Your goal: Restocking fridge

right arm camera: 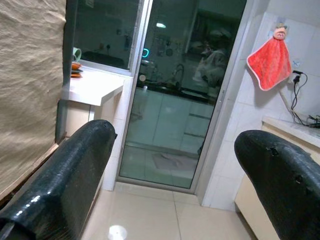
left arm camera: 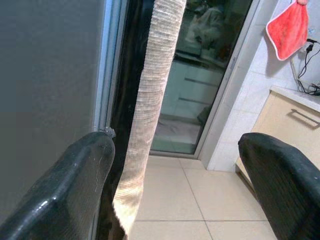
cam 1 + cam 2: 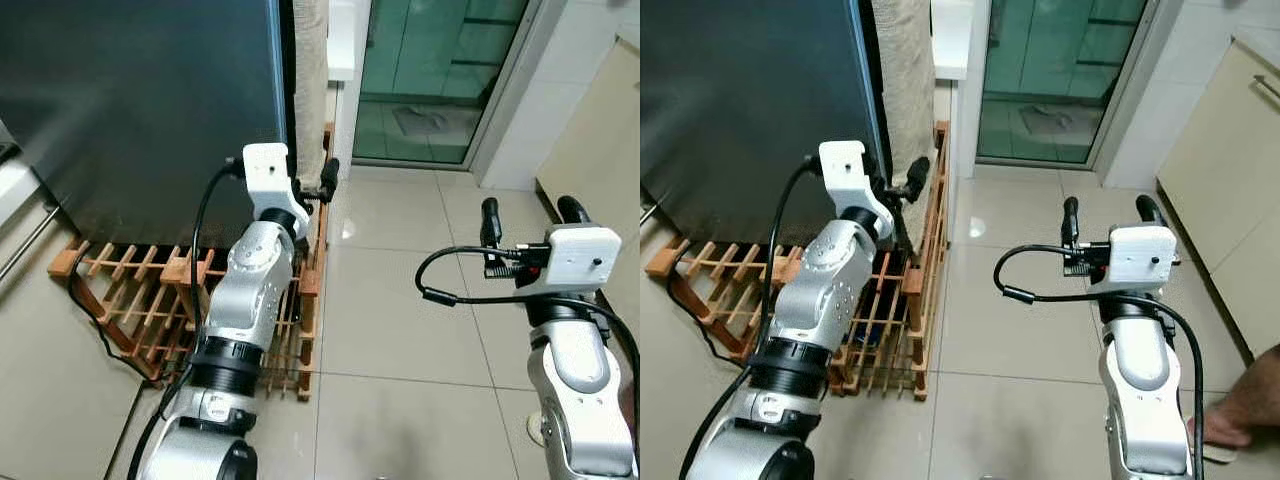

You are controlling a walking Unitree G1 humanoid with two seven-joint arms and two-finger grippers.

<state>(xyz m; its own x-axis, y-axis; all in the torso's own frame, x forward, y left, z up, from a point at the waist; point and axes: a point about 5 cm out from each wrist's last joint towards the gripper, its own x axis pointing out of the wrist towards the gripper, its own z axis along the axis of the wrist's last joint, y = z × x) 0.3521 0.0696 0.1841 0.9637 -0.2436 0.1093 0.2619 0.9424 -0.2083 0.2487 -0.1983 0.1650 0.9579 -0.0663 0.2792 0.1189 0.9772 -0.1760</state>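
Evenly lit, sharp — glare on floor tiles (image 3: 345,232).

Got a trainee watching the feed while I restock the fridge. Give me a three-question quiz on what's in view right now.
1. True or false: the left gripper is shut on the fridge door.
2. What stands on the floor under and beside the fridge? A) wooden rack B) plastic crate C) metal cart
3. Fill in: the right gripper is held over bare ____ floor.

Key:
1. False; its fingers are open, at the door's edge by the beige cloth.
2. A, the wooden rack.
3. Tiled; the tiled floor runs to the glass sliding door.
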